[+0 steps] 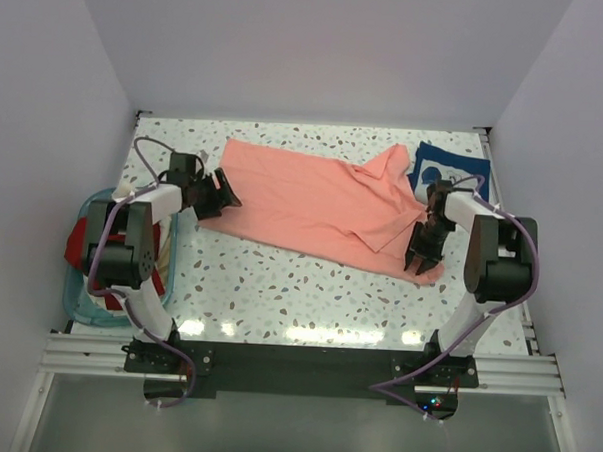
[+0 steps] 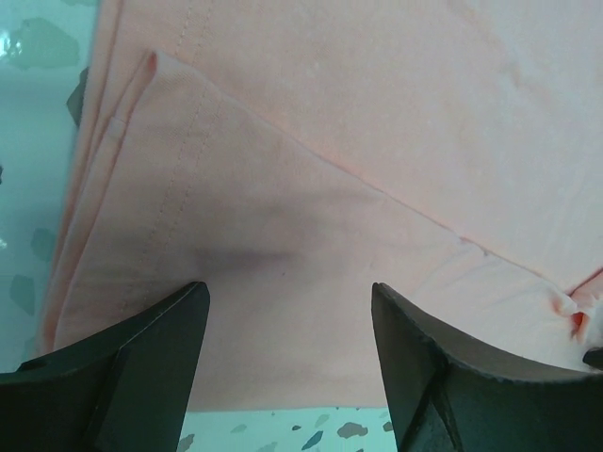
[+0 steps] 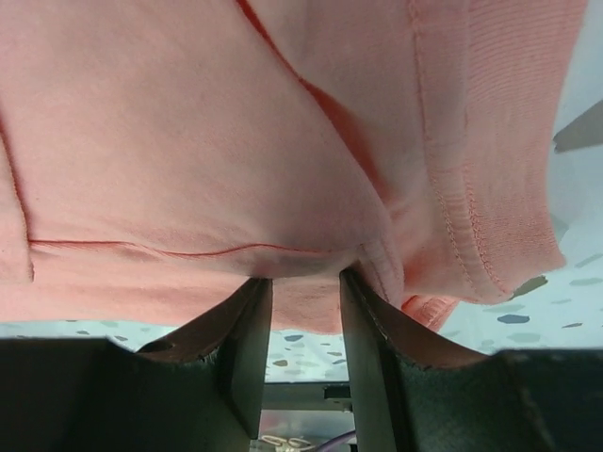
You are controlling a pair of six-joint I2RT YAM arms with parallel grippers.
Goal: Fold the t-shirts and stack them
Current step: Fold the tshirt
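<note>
Plain salmon-pink t-shirt (image 1: pixel 313 201), spread wide, rumpled, right hand (image 1: pixel 419 262) part open over edge

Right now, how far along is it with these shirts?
Early on. The navy shirt lies at the far corner, seemingly folded. The pink shirt is being worked on: the right gripper is part open at its near edge, the left gripper is open at its other end. More shirts wait in the basket.

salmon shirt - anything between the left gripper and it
Nothing visible does. The left gripper hangs open right over the salmon-pink t-shirt, at its doubled-over edge, with only that cloth in front of it.
</note>
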